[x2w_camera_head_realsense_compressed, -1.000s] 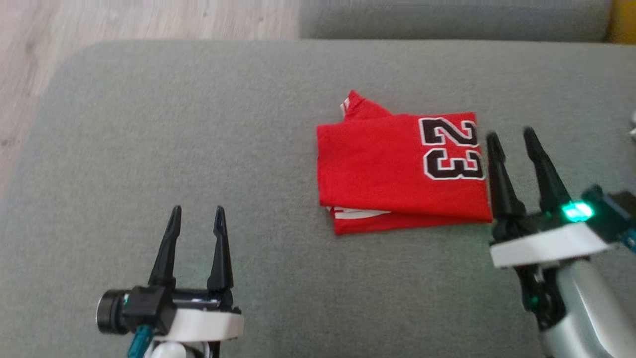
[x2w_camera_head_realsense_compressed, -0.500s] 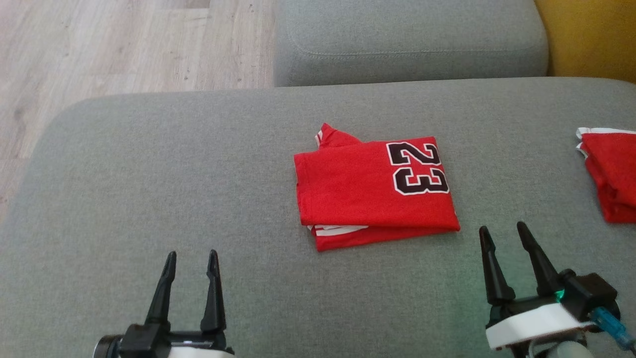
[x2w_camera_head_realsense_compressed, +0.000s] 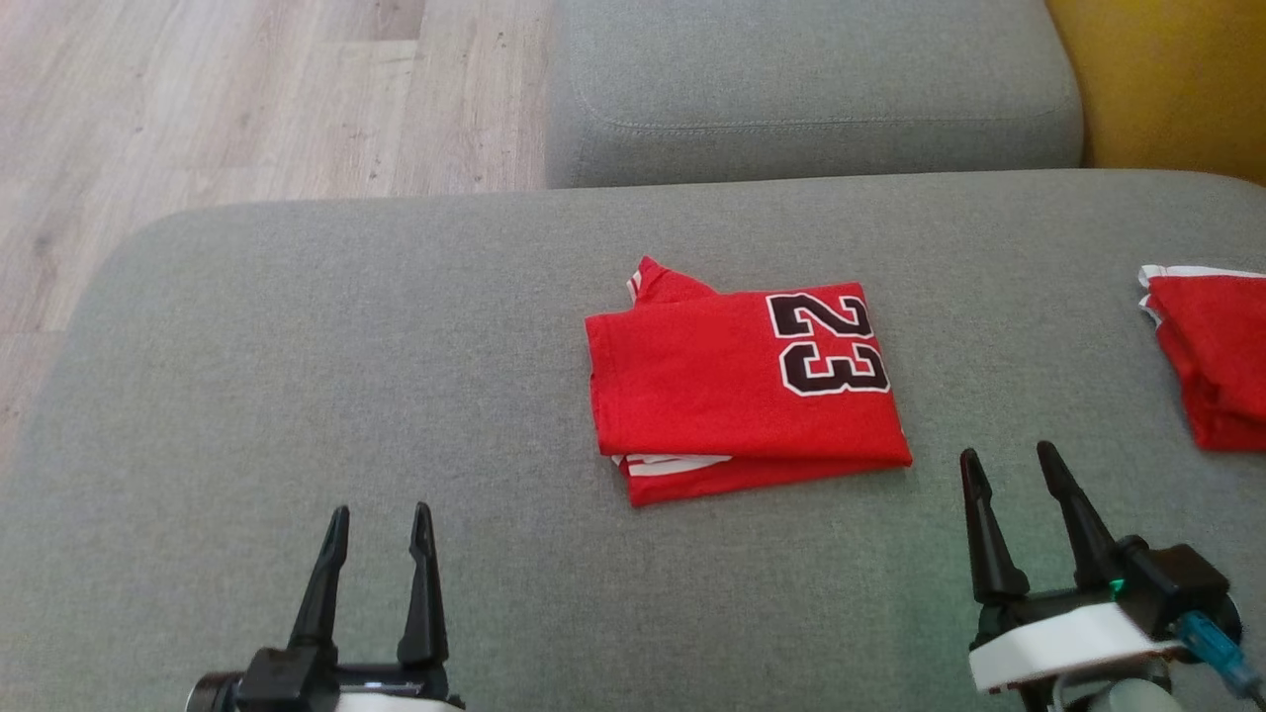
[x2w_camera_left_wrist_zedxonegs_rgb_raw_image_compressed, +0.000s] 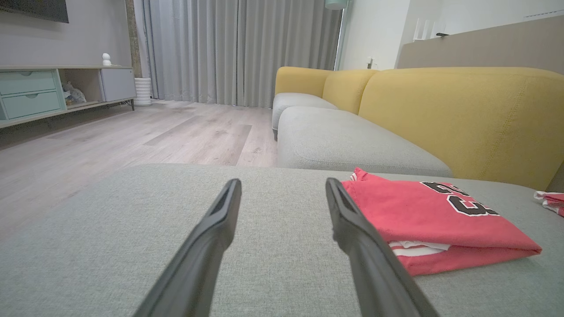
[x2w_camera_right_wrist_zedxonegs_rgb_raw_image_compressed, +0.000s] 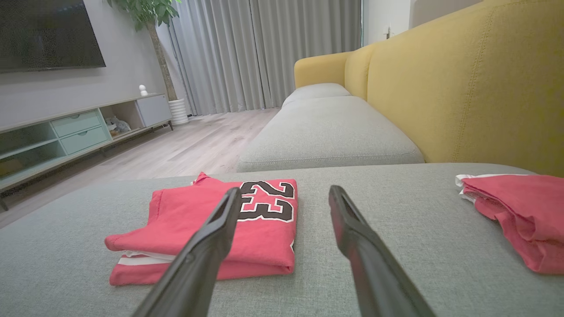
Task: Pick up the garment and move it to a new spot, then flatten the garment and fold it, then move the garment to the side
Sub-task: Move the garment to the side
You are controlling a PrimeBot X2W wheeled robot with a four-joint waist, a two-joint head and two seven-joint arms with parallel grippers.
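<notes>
Lying folded on the grey fabric sofa seat [x2w_camera_head_realsense_compressed: 297, 346], a red number-23 jersey [x2w_camera_head_realsense_compressed: 712, 396] seems clear of left gripper [x2w_camera_head_realsense_compressed: 382, 509] and right gripper [x2w_camera_head_realsense_compressed: 1008, 450], fingers released.

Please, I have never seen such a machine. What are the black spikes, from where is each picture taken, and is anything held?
The black spikes are the fingers of a robot's two grippers. One picture is from a camera on its head, looking down: left gripper at lower left, right gripper at lower right. The other two are from wrist cameras, each looking along its gripper's fingers. On the grey sofa cushion lies a folded red garment numbered 23; a second red garment lies further right. Both grippers are open, holding nothing.
</notes>
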